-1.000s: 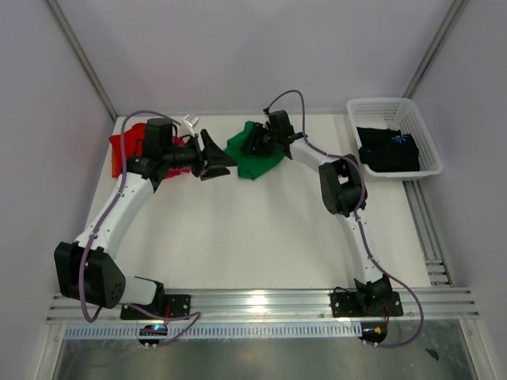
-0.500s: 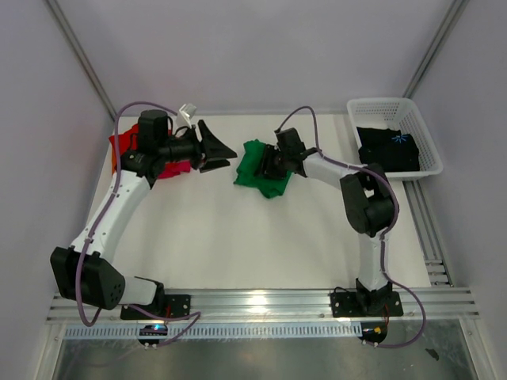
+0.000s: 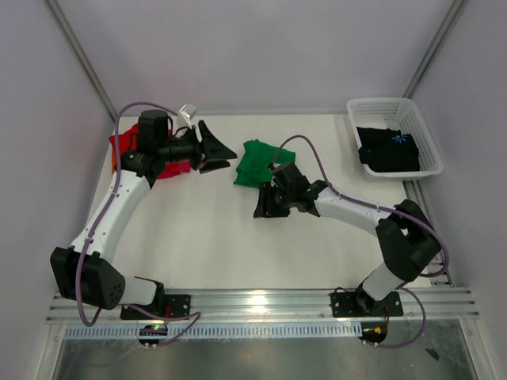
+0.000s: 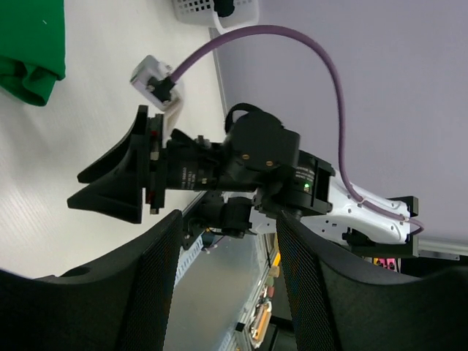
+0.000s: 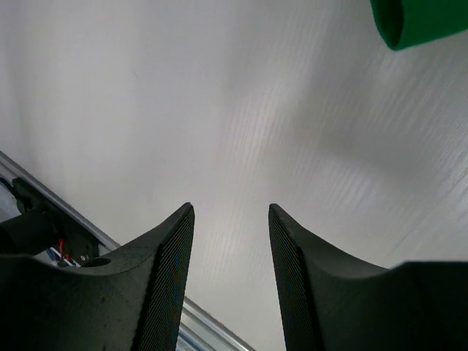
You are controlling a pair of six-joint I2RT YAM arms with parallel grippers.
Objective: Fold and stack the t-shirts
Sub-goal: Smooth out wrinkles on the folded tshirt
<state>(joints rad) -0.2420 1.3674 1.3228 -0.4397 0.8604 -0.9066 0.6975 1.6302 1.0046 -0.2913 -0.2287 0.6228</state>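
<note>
The bright green t-shirt (image 3: 257, 163) lies folded at the middle back of the table; it also shows in the left wrist view (image 4: 29, 51) and the right wrist view (image 5: 424, 18). My right gripper (image 3: 264, 203) is open and empty, just in front of the green t-shirt and apart from it (image 5: 230, 219). My left gripper (image 3: 219, 152) is open and empty, held above the table left of the green t-shirt (image 4: 227, 248). The red t-shirt (image 3: 125, 147) lies at the back left, partly hidden by my left arm. The black t-shirt (image 3: 388, 150) with a blue print lies in the basket. I cannot make out a magenta-pink one.
The white lattice basket (image 3: 392, 104) stands at the back right corner. Grey walls close in the back and both sides. An aluminium rail (image 3: 261, 301) runs along the near edge by the arm bases.
My right gripper has let go of the green t-shirt and drawn back toward the near edge. The green t-shirt now lies on the table. My left gripper rose slightly, then held still.
</note>
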